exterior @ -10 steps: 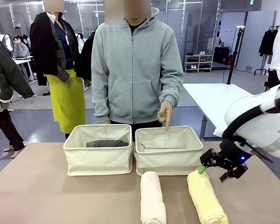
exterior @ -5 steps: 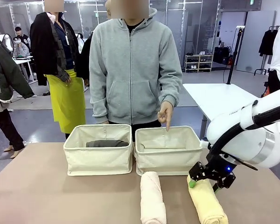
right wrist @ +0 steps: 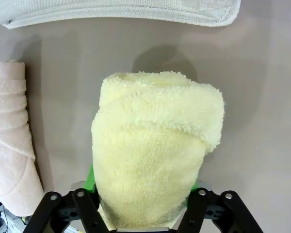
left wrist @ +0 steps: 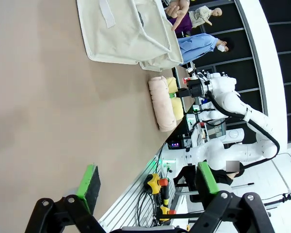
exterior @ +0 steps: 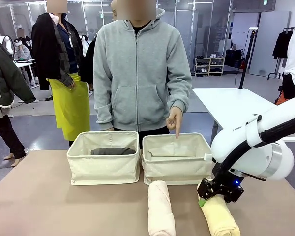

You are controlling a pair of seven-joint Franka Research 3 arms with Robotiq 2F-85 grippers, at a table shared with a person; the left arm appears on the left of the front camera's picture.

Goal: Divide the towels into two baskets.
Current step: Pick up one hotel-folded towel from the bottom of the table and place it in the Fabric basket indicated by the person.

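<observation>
The table point(exterior: 49, 206) carries everything, and I place it all from the right basket point(exterior: 172, 172). A person point(exterior: 142, 73) in a grey hoodie stands just behind that basket, at the far side. The left basket point(exterior: 104, 169) sits just beside it, the two walls close to touching.

The dark grey towel point(exterior: 113, 151) lies in that neighbouring basket. The pink-beige towel point(exterior: 161, 209) lies on the table just in front of the right basket, end-on to its near wall. The yellow towel point(right wrist: 155, 145) lies in front of the right basket's outer near corner, near the wall but apart from it.

My right gripper point(right wrist: 143, 194) is down on the yellow towel at the end nearer the basket, a green pad pressed into the roll on either side. My left gripper point(left wrist: 148, 177) hangs well apart from the right basket over bare table, fingers spread wide with nothing between them.

The person's hand point(exterior: 174, 120) points one finger down over the right basket's far rim.
</observation>
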